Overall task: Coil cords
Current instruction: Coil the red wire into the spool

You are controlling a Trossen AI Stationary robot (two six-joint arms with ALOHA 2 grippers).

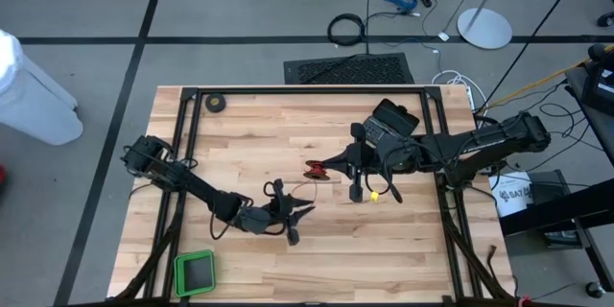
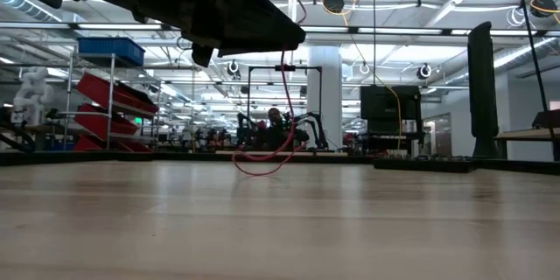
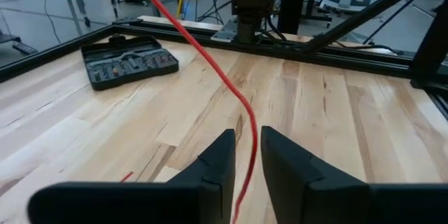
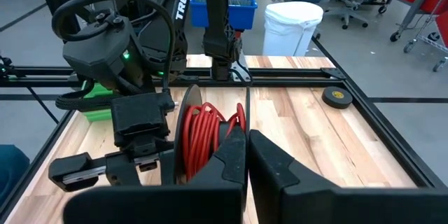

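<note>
- in the left wrist view the red wire (image 3: 210, 66) is seen running through the narrow gap between the left gripper's (image 3: 245, 155) fingers; the jaws are parted slightly, and whether the wire is pinched cannot be told.
- beyond that gripper a dark tool case (image 3: 128, 59) is shown lying on the table (image 3: 364, 133), a detail also visible in the low view.
- in the right wrist view the right gripper (image 4: 246, 147) is seen clenched on the reel (image 4: 190, 140), with red turns wound on it just ahead of the fingertips.
- the high view shows both arms: the wire (image 1: 302, 190) spans between the left gripper (image 1: 295, 213) and the right gripper (image 1: 326, 169).
- farther off, a black tape roll (image 1: 217, 103) lies near the table's far edge.
</note>
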